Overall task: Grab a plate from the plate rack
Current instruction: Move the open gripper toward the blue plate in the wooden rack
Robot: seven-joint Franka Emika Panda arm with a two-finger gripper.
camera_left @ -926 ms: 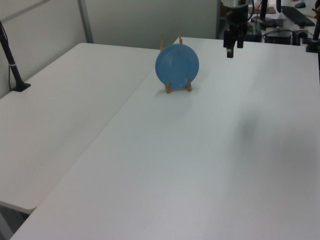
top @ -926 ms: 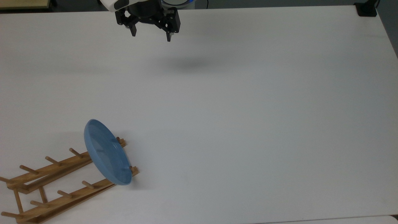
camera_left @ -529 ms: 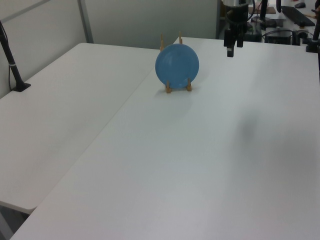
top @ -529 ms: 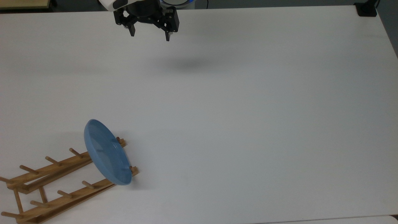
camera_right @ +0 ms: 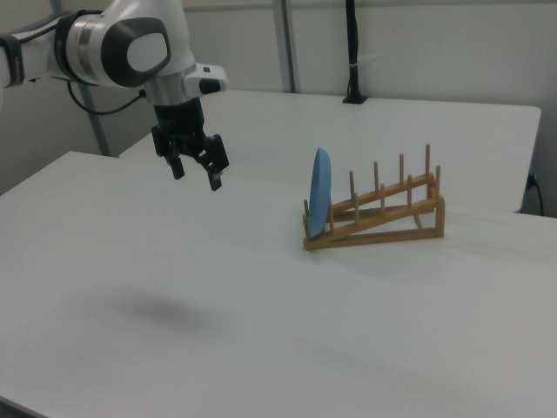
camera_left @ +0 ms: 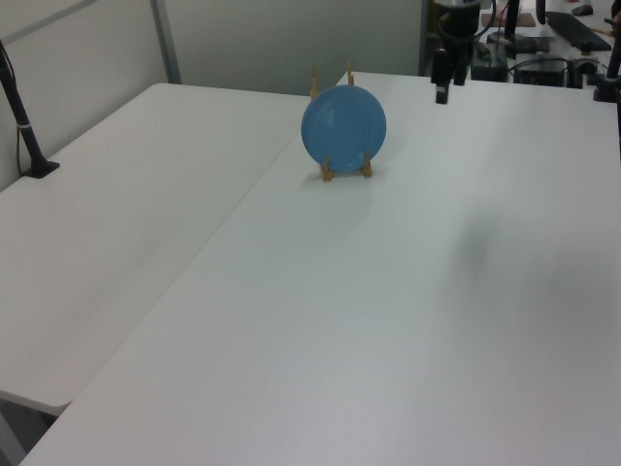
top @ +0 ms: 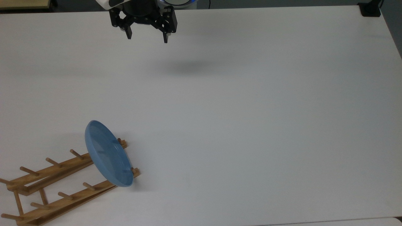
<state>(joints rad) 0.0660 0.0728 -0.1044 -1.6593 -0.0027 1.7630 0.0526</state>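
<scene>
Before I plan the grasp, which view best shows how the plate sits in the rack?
The right view: the plate stands edge-on in the rack's low end. The top view shows it foreshortened; the left view, face-on.

plate rack [top: 47, 185] cut by frame edge

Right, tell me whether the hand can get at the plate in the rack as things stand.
Probably yes. The hand hangs open above bare table, apart from the plate, which stands on edge at the plate rack's low end, its upper rim exposed.
</scene>
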